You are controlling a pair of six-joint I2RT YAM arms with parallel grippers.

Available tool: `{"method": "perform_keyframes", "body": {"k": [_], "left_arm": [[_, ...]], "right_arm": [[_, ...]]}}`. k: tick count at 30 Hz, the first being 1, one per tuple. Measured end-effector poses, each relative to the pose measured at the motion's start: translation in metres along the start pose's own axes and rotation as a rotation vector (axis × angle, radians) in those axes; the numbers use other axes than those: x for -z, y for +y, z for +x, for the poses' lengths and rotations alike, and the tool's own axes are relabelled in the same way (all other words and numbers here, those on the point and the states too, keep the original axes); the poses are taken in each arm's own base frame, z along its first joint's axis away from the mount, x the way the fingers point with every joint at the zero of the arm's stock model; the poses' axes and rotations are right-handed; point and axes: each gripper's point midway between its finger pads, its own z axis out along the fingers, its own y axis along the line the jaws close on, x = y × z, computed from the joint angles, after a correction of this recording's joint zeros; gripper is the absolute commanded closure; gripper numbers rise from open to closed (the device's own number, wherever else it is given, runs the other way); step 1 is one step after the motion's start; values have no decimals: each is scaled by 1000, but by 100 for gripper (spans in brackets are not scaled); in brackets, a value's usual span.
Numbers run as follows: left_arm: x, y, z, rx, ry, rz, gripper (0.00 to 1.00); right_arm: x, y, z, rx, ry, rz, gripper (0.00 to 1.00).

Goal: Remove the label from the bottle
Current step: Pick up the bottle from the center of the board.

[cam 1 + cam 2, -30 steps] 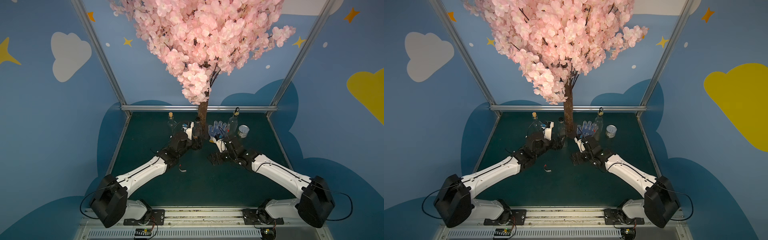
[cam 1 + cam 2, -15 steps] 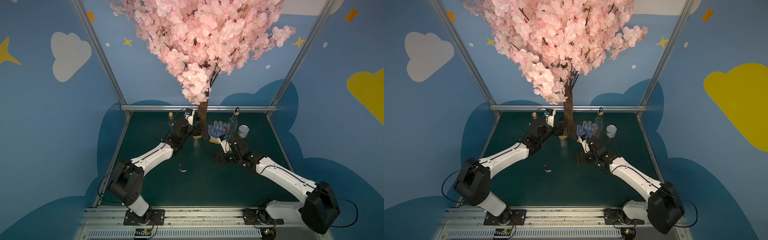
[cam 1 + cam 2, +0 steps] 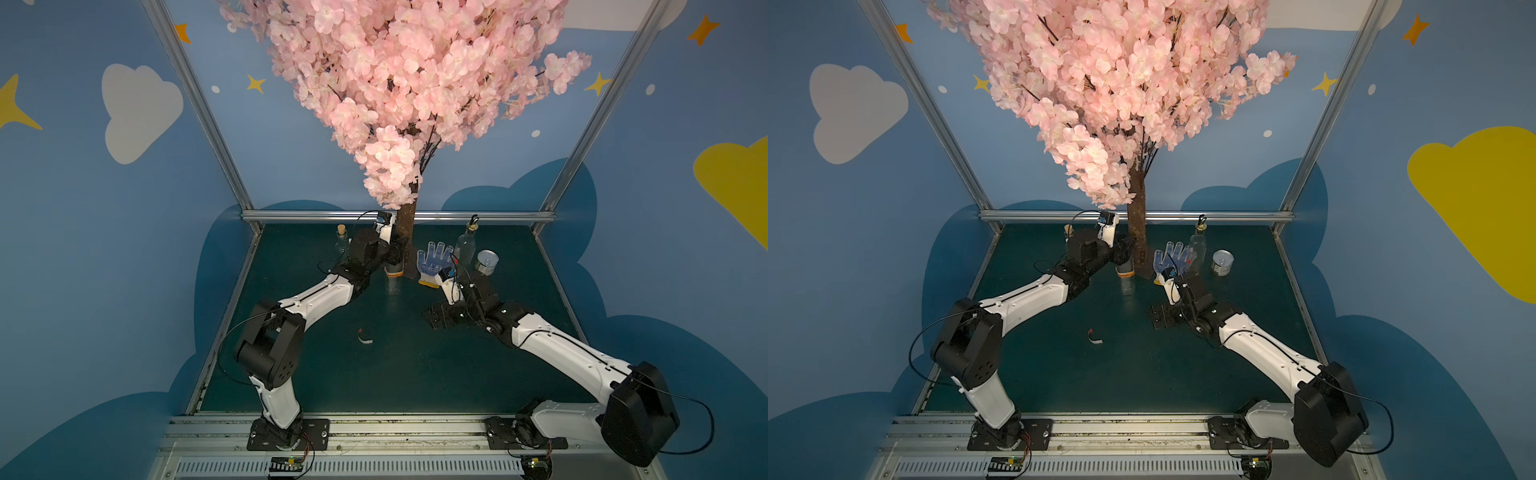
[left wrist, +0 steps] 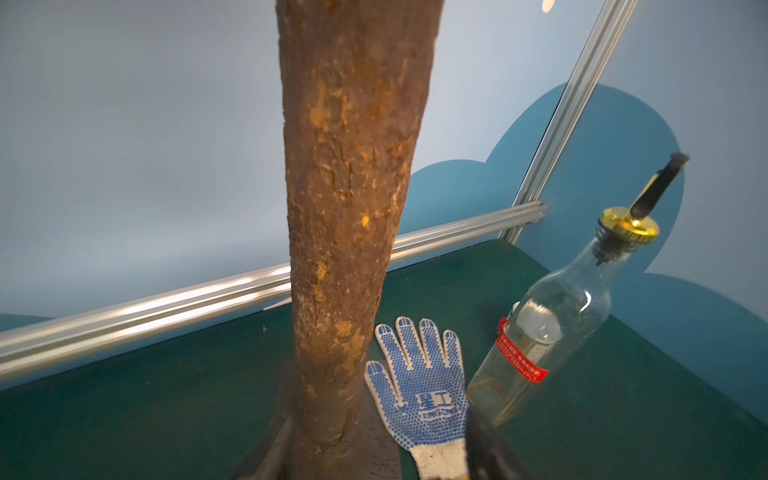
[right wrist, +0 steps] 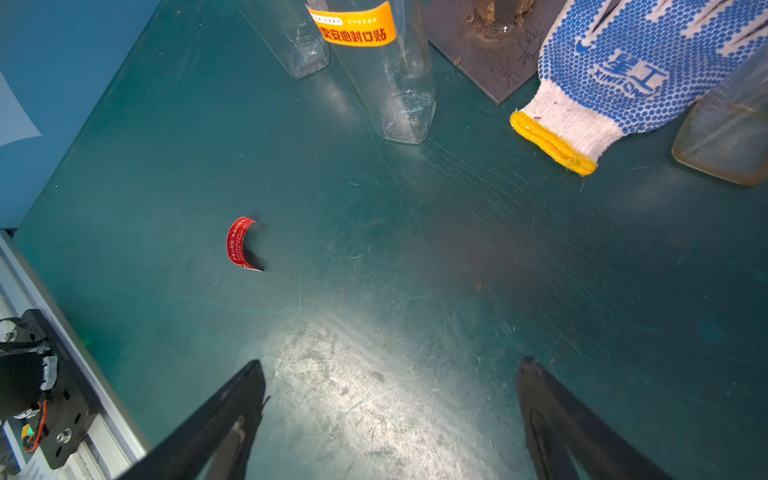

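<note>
Left end effector at top of bottle, jaw gap unreadable, grip cannot tell; bottle upright on counter, just beside trunk, orange label on its wall. Right end effector spread wide, empty, low over counter, apart from bottle. Risks, judged: weak top hold may let bottle tip or spin once label pulled; trunk crowds left wrist; glove near right approach may snag; second bottle with red band invites wrong target

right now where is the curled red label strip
In both top views the curled red strip lies on the green table, left of centre, nearer the front edge than the orange-labelled bottle.
</note>
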Motion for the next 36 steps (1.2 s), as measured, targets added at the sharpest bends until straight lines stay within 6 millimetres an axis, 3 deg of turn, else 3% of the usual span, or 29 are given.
{"method": "perform_keyframes", "body": {"k": [5,9,11,23,29,36], "left_arm": [[0,-1,0,-5,1,9,66],[0,-1,-1,-4,-2,17,92],[0,-1,-1,0,-2,20,98],[4,3,3,92,78,-33,98],[31,2,6,199,169,-63,98],[67,-5,-23,320,151,-64,98]], "right_arm": [[-2,0,0,-1,4,-4,6],[-5,1,2,0,11,-11,6],[-7,1,3,1,16,-16,6],[-21,10,0,63,18,-68,7],[-25,23,-13,170,-73,-72,7],[-34,47,-6,285,-138,-109,6]]}}
